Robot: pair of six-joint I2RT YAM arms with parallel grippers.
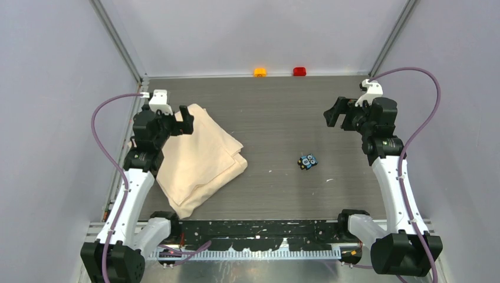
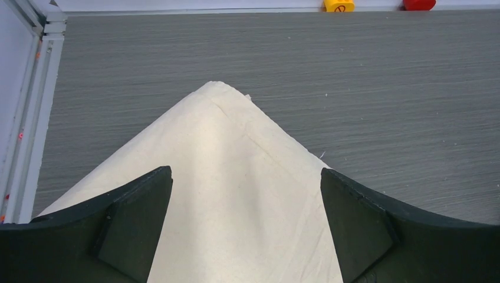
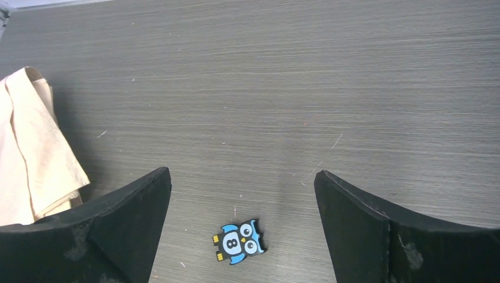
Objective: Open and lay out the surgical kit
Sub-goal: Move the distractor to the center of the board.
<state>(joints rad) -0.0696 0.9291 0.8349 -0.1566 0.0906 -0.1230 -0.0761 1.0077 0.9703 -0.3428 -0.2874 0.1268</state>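
The folded beige cloth (image 1: 200, 156) lies on the left half of the dark table, closed into a bundle; its corner shows in the left wrist view (image 2: 236, 177) and its edge in the right wrist view (image 3: 29, 159). The steel tray, clamps, tweezers, handles and packets are hidden. My left gripper (image 1: 186, 121) is open and empty, raised over the cloth's far left edge. My right gripper (image 1: 333, 113) is open and empty, raised over bare table at the far right.
A tiny black-and-blue owl gadget (image 1: 307, 161) lies on the table right of centre, also low in my right gripper's view (image 3: 239, 240). An orange block (image 1: 260, 72) and a red block (image 1: 299, 71) sit at the back wall. Frame posts flank the table.
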